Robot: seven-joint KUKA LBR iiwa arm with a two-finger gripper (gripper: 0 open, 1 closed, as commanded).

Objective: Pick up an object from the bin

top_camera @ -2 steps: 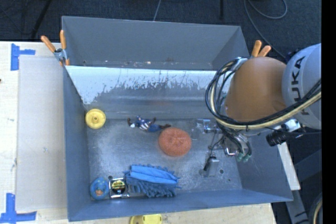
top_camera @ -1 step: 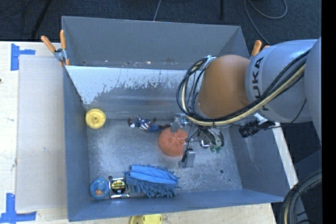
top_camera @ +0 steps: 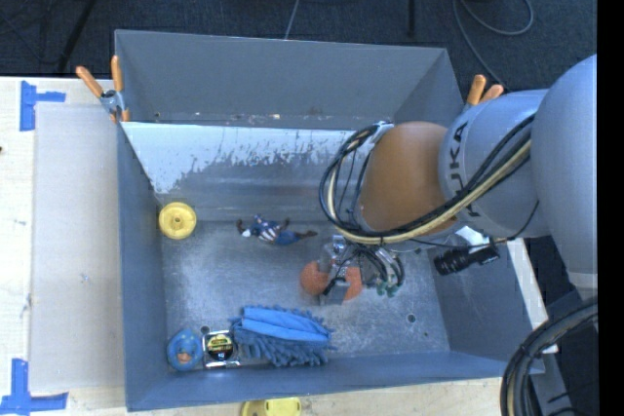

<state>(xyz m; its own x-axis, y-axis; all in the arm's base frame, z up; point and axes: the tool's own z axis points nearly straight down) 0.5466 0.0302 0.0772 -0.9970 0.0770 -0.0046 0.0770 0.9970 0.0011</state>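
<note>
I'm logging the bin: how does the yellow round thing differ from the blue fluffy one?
The yellow thing is small and round, alone at the left; the blue one is larger, long and shaggy, at the front beside a tape measure. Both lie on the bin floor.

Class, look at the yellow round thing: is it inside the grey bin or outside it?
Inside. The yellow round thing lies on the floor of the bin, near its left wall, apart from the other things.
</note>
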